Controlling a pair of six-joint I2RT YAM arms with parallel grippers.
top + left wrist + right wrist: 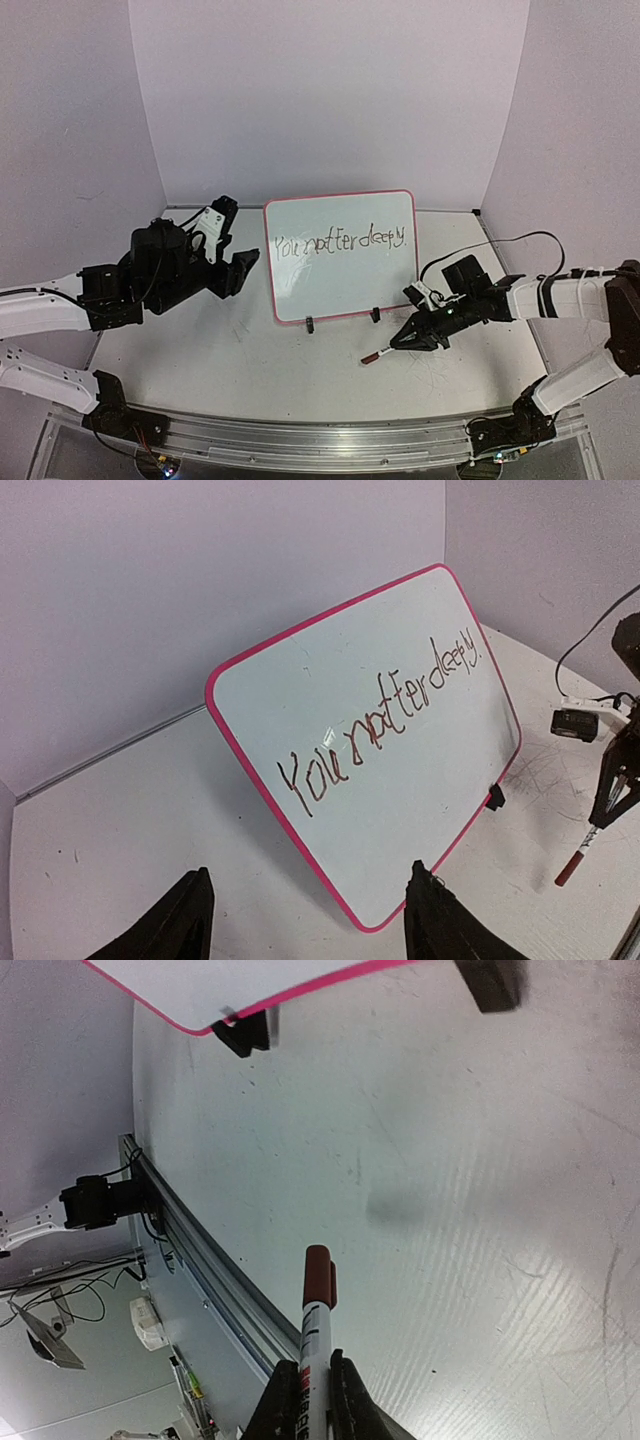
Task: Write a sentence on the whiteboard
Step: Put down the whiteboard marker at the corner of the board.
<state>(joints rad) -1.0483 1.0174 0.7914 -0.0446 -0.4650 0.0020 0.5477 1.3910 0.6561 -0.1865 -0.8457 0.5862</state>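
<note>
The whiteboard (340,290) with its pink-red rim stands tilted on two black clip feet at the table's middle back. The sentence (340,241), a thin dark scrawl, runs across its upper part; it also shows in the left wrist view (385,720). My right gripper (405,343) is shut on a white marker (378,354) with a red cap, held low over the table in front of the board's right foot. In the right wrist view the marker (314,1340) sticks out between the fingers. My left gripper (240,272) is open and empty, just left of the board.
A black cable (500,243) runs over the table behind the right arm. A metal rail (330,440) lines the near edge. Grey scratch marks (440,372) scar the tabletop near the right gripper.
</note>
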